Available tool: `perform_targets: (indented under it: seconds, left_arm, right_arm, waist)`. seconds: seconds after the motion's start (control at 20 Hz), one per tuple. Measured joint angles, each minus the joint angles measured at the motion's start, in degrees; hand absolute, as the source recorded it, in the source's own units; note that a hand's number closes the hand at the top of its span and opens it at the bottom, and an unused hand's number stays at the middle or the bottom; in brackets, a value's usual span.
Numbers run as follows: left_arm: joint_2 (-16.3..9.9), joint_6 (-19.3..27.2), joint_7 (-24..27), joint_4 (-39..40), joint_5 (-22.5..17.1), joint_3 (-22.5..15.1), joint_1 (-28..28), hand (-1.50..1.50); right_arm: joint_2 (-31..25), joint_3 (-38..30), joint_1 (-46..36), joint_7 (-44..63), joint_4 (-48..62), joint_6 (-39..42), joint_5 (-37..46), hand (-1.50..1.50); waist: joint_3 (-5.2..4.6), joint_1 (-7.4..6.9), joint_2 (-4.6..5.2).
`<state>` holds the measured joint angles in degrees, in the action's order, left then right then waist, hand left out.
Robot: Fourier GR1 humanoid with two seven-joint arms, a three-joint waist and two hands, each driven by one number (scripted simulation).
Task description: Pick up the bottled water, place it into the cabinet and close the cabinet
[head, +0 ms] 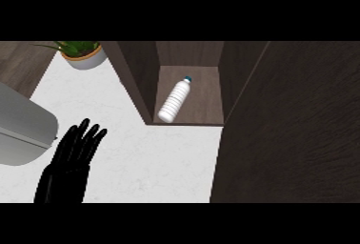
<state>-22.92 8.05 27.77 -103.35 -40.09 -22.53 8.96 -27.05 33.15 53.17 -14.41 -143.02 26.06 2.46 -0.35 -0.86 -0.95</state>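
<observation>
Unlabelled bottled water (174, 101) lies inside the open cabinet (141, 81); left robot hand (76, 150) rests open, holding nothing

Cabinet (190, 107) mouth stands unobstructed toward the white counter (162, 157). Bottle (174, 100) lies inside, left of centre. Open dark door (295, 133) walls off the right. Grey appliance (21, 126) crowds the left edge.

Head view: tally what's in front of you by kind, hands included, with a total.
Bottled water, lying inside the open cabinet: 1
Cabinet, with its dark door swung open at the right: 1
Potted plant: 1
Grey appliance at the left edge: 1
Black hand, the left hand, open over the white counter: 1
Total: 5
</observation>
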Motion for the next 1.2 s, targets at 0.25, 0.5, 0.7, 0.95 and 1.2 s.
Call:
perform_targets:
  seconds: [0.25, 0.5, 0.7, 0.95, 1.2]
  left_arm:
    - [-3.02, -2.65, -0.42, -2.53, -3.45, 3.51, 3.42, -1.50]
    - [-5.79, -5.69, -0.40, -3.68, -5.81, 6.25, 6.38, -1.50]
    - [-7.76, -8.39, -0.09, -4.34, -7.36, 8.24, 8.29, -1.50]
    - [-10.48, -12.07, -0.39, -5.19, -9.55, 10.57, 10.03, -1.50]
    - [-12.24, -15.07, -0.45, -5.73, -10.91, 11.94, 11.07, -1.50]
  right_arm:
    - [-2.20, 1.94, -4.09, 2.05, -0.19, -0.52, 0.70, 1.50]
    - [-2.61, 3.19, -7.14, 4.08, -0.22, -2.72, 0.77, 1.50]
    - [-1.54, 4.38, -7.51, 5.00, 0.12, -4.69, 0.23, 1.50]
    - [-1.16, 4.92, -9.20, 6.29, 0.42, -5.18, -0.73, 1.50]
    - [-1.04, 4.84, -12.30, 8.41, 0.49, -5.00, -1.53, 1.50]
  waist:
    - [-0.23, -0.86, -0.12]
    - [-0.46, -1.82, 0.05]
    - [-0.48, -2.81, 0.46]
    - [-0.46, -4.79, 1.03]
    - [-0.54, -6.74, 1.68]
